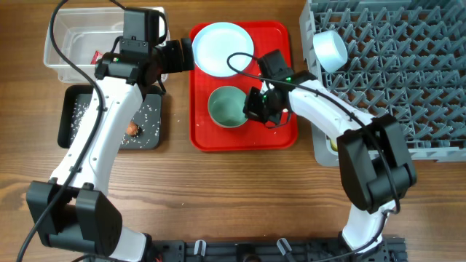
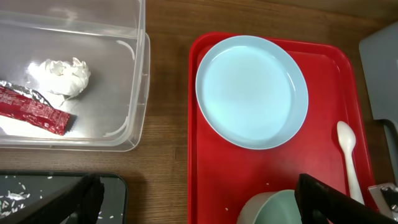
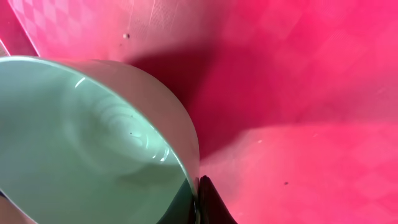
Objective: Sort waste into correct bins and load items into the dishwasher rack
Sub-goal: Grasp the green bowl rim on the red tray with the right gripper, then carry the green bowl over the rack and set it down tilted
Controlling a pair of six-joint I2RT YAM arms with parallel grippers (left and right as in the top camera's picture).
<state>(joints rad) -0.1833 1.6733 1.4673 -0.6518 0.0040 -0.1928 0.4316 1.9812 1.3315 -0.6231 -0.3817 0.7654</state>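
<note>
- Dishwasher rack (image 1: pixel 408 65) fills the far right corner of the table. One pale blue bowl (image 1: pixel 329 49) lies at its left edge, and I see many free pegs beside it.
- On the red tray (image 1: pixel 280 135), in the middle of the table, the pale blue plate (image 1: pixel 222 47) sits at the far edge. The bare red floor around it leaves room to lift.
- The mint-green bowl (image 1: pixel 227 108) stands upright in the near half of this tray. I judge it to be light, stiff, smooth plastic, so it may slip or swing. The rim is the place to pinch.
- The right gripper (image 1: pixel 253 108) is clenched on that bowl's right rim.
- The left gripper (image 1: pixel 183 54) hangs released, holding nothing, at the tray's far left corner.
</note>
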